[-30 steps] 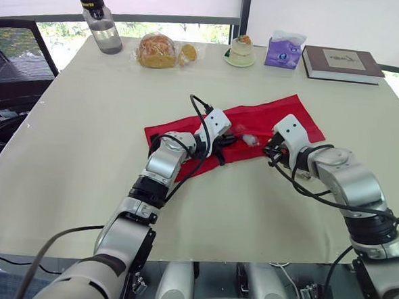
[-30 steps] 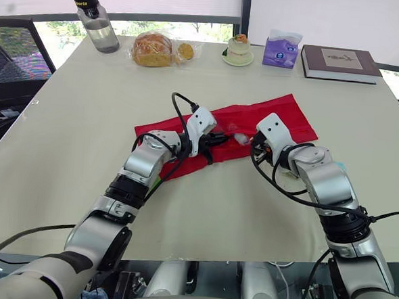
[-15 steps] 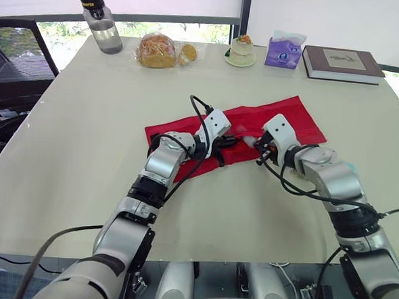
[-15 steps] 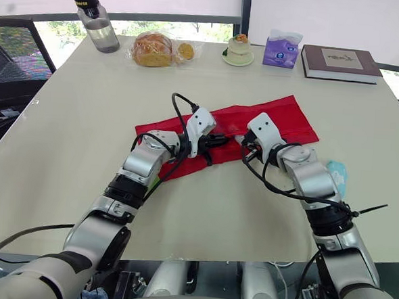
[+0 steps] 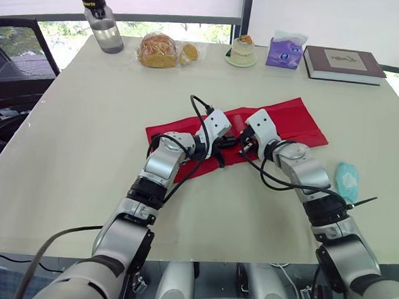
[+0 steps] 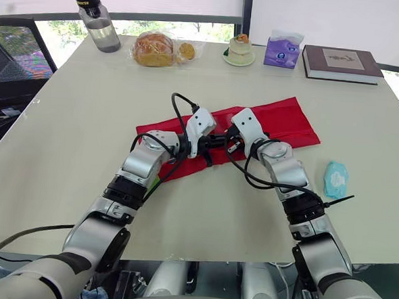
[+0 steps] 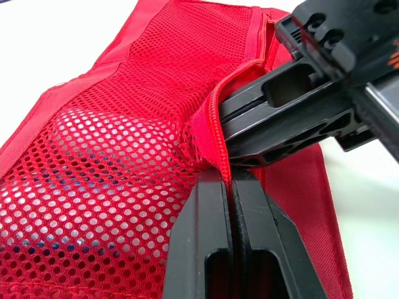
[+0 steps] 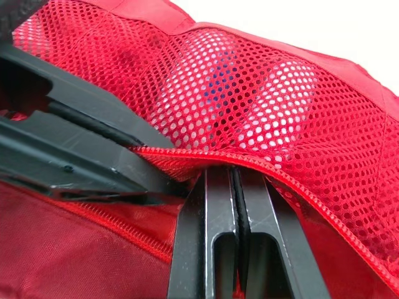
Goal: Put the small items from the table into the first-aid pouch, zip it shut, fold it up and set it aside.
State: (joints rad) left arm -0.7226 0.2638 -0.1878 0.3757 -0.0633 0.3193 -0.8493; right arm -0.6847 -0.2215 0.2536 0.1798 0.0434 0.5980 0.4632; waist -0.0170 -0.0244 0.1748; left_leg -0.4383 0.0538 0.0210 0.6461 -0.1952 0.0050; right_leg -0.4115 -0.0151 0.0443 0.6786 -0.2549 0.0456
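Both left gripper [image 7: 230,177] & right gripper [image 8: 235,174] pinch tight on the zip edge of the red pouch [image 5: 289,121], centre of table [image 5: 84,149] (soft, light mesh, prob. floppy: hold by zip tape, not netting).

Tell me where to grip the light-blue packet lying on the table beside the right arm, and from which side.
Pinch the light-blue packet across its narrow middle, coming straight down from above: it lies flat on the table, longer than wide, so no side edge offers purchase. The right end effector is nearest, though shut on the zip edge of the red pouch.
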